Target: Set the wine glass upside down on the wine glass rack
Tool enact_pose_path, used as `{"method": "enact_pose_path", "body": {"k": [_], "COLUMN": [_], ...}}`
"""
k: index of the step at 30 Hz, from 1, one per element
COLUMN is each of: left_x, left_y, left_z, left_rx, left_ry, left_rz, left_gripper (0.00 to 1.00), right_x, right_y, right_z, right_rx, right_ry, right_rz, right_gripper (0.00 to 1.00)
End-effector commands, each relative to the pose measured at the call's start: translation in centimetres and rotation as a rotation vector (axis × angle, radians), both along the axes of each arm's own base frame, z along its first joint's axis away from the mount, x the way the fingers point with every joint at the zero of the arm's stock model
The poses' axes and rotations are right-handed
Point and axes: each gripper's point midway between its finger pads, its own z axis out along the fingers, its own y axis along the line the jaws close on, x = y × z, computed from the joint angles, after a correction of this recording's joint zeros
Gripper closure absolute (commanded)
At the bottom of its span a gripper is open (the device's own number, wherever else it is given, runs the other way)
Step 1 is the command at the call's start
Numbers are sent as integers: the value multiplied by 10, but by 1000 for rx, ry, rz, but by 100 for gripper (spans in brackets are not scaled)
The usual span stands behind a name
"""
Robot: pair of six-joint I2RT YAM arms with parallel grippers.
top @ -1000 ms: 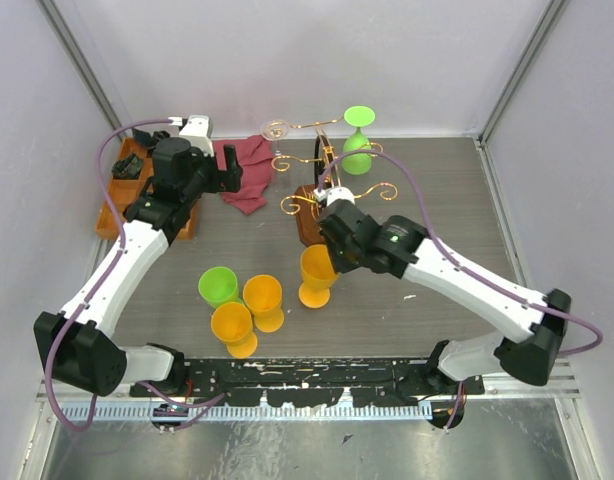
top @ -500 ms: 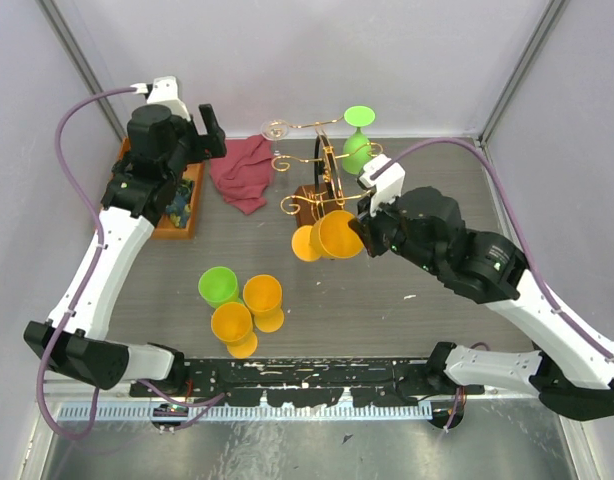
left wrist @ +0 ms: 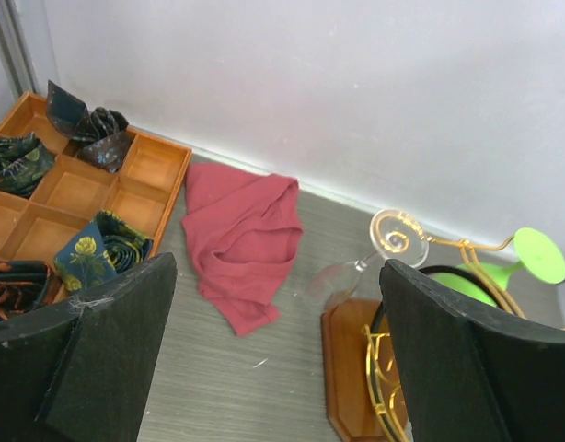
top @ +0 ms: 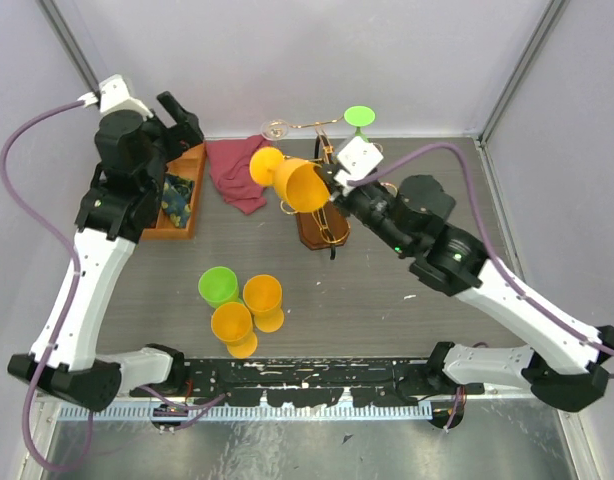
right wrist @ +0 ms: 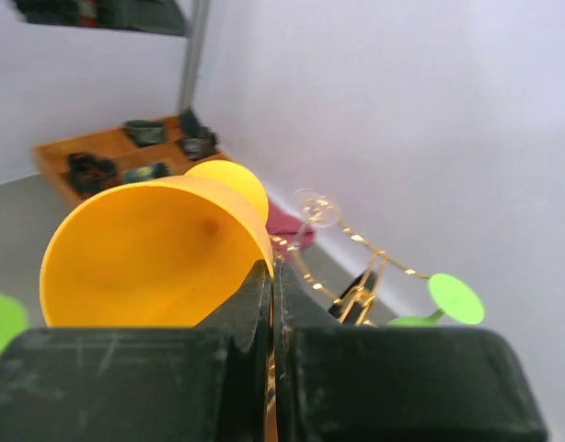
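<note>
The orange wine glass [top: 299,186] is a plain, opaque goblet held on its side above the counter [top: 407,200], in the middle toward the far edge. Its mouth faces the right arm and its round foot points to the far-left corner. The right gripper [top: 328,186] pinches the bowl's rim, the fingers [right wrist: 253,308] closed to a sliver with only the wall of the glass between them. Just beyond and below is the wine glass rack [top: 313,233], thin gold wire with curled ends on a dark-brown wooden base. The arm covers much of the wire, and whether the orange wine glass touches any of it cannot be told. A green glass [top: 360,116] hangs upside down on the far side of the rack, with only its foot clear in the top view. A clear glass [left wrist: 336,279] hangs tilted from the far-left scroll and is faint against the wall. Toward the near edge, left of middle, stand a green goblet [top: 218,285] and two orange goblets [top: 262,295], close together. Farther back on the left lies a crumpled red cloth [top: 237,172]. Beside it, at the far-left corner, is a partitioned wooden tray [top: 192,210] of dark rolled fabric. The left gripper [top: 183,118] hangs high over that tray, its jaws spread wide and holding nothing.
</note>
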Motion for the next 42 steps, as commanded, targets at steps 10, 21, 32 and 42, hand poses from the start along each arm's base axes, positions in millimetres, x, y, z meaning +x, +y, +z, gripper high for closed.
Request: {"method": "enact_pose_path", "body": {"k": [10,21,32,42], "left_x": [-34,-43,-36,-23], "left_y": [-17,-45,-60,-69], "left_z": [11,10,5,3], "left_rx": [-441,-864,-1152,-1200], "left_ry": [6,18,7,2], "left_rz": [-12,-76,-120,-152], "left_gripper": [2,3,6,22], "right_x": [70,71,72,75], "right_y": [12,51,69,83], "right_z": [72,59,40,23], "right_rx": [197,292,250,206], "right_ry": [-539,-526,-479,-443], "right_rz": [-198,-19,51,94], "right_gripper": [99,99,99,99]}}
